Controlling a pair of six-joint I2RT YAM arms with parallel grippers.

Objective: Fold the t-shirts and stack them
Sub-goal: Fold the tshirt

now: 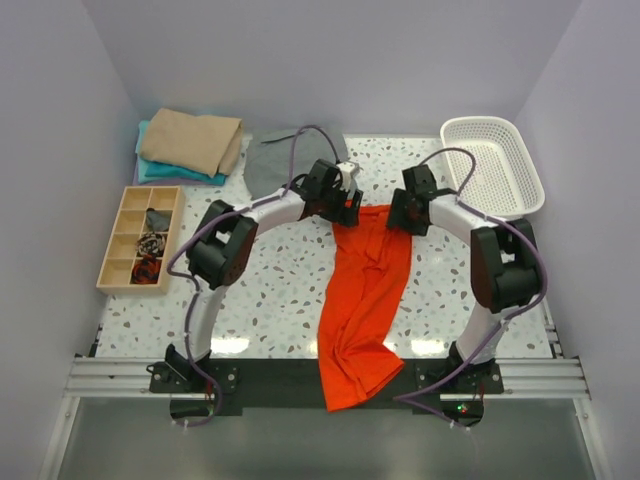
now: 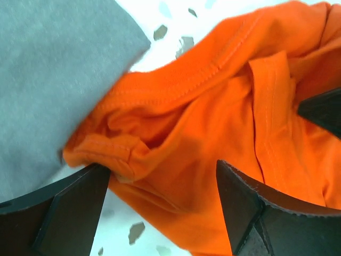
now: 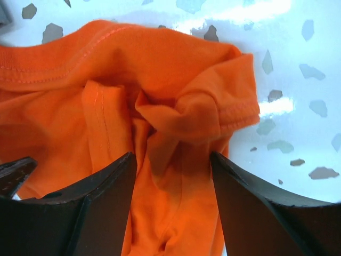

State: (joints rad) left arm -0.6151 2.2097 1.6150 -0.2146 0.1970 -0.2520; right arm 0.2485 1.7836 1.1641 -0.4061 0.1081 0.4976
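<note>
The orange-red t-shirt [image 1: 362, 300] lies stretched lengthwise from the middle of the table to its front edge, where its lower end hangs over. My left gripper [image 1: 347, 205] hovers over its far left corner, open, jaws astride a bunched sleeve hem [image 2: 162, 169]. My right gripper [image 1: 400, 218] stands open over the far right corner, with crumpled orange cloth [image 3: 133, 64] between its fingers [image 3: 171, 158] but not pinched. The grey t-shirt [image 1: 275, 160] lies just behind the left gripper, its edge touching the orange one [image 2: 53, 69]. A folded tan t-shirt [image 1: 192, 140] rests on a teal one [image 1: 160, 172] at back left.
A white mesh basket [image 1: 495, 165] stands at the back right. A wooden compartment tray [image 1: 141, 238] with small parts sits along the left edge. Speckled tabletop [image 1: 280, 290] shows on both sides of the orange shirt.
</note>
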